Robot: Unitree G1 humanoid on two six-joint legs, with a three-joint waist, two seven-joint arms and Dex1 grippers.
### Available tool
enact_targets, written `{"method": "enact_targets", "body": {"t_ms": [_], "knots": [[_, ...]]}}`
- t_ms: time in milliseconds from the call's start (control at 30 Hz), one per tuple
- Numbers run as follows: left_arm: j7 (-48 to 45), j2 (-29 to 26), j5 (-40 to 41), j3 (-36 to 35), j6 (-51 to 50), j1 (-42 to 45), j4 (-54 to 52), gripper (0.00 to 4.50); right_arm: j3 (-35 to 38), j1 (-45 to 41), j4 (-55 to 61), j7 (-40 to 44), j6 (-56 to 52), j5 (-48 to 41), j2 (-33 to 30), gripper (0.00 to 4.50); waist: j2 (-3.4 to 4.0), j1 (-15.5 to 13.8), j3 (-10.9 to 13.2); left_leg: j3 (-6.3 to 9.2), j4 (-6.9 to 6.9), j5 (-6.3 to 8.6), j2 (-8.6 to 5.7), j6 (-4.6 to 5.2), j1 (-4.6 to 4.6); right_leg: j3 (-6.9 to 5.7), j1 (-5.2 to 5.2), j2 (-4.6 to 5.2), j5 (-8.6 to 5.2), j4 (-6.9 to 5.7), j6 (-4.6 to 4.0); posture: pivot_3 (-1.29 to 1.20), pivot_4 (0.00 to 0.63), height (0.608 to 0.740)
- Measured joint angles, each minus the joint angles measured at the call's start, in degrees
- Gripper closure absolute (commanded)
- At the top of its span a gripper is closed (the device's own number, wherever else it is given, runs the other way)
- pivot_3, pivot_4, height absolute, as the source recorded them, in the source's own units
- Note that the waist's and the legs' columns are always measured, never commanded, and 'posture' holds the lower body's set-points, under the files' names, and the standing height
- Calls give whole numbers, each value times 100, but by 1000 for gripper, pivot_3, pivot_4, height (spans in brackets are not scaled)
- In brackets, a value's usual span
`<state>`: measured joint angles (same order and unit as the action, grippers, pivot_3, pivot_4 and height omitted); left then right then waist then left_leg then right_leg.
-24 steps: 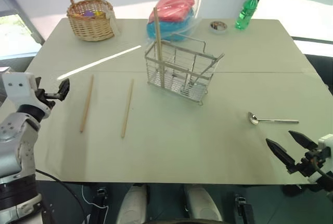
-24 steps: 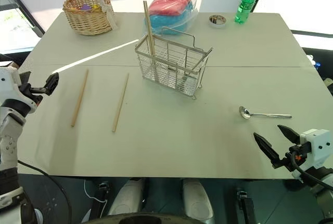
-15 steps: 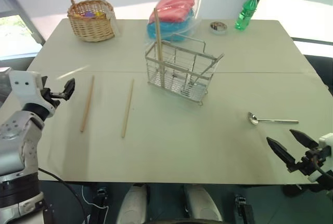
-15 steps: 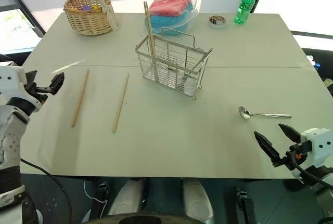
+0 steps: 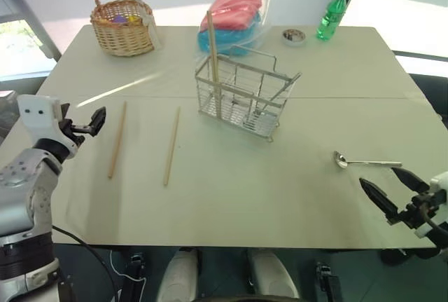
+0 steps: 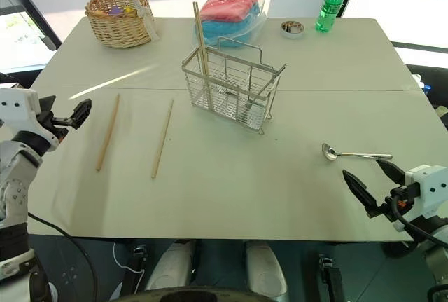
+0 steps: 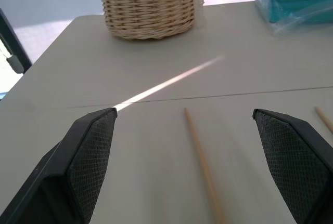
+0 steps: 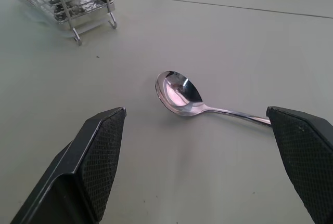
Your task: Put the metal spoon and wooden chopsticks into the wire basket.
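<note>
Now both my pincers are spread wide and carry nothing. My right pincer (image 6: 373, 185) hovers low, just on the near side of the metal spoon (image 6: 353, 154), which lies flat on the tabletop (image 6: 231, 197), well to the right of the wire basket (image 6: 234, 85) and nearer to me than it. The spoon's long axis runs almost across the tabletop: the round bowl points toward the basket side, hollow face up, and the thin handle points away from it, to the right edge.

To do this step well, I think I should bring the right pincer forward and down so that the two fingers (image 8: 99, 161) stand on both sides of the handle, across its long axis and not along it. The handle is thin and lies close on the surface, so the fingertips must go nearly to the tabletop before they press together (a smooth metal can slip, I suppose).

My left pincer (image 5: 95, 120) waits just left of the two wooden chopsticks (image 5: 116, 141) that lie flat, left of the basket. Their long axes run from my side toward the far side, slightly leaning toward the basket at the far ends. Two more sticks (image 5: 212, 53) already stand upright in the basket's left part.
</note>
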<state>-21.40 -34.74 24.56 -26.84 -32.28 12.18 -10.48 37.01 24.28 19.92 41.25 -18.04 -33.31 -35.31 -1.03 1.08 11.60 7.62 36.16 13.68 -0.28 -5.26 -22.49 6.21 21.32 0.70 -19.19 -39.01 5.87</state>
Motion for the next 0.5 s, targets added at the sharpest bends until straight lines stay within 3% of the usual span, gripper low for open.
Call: {"method": "enact_targets", "body": {"t_ms": [333, 500], "knots": [[-1017, -477, 876, 629, -744, 656, -728, 92, -117, -1504, -1095, 860, 22, 219, -1703, 0, 1, 19, 3, -12, -3, 0, 0, 1, 6, 4, -2, -5, 0, 0, 0, 0, 150, 740], [-1998, -868, 1373, 1244, -1016, 1457, -776, 92, -1266, -3272, -2686, 2114, 662, 751, -2731, 0, -3, 87, 13, -17, -1, 0, -3, 1, 8, 3, -6, 0, 1, 2, 2, 0, 150, 740]]}}
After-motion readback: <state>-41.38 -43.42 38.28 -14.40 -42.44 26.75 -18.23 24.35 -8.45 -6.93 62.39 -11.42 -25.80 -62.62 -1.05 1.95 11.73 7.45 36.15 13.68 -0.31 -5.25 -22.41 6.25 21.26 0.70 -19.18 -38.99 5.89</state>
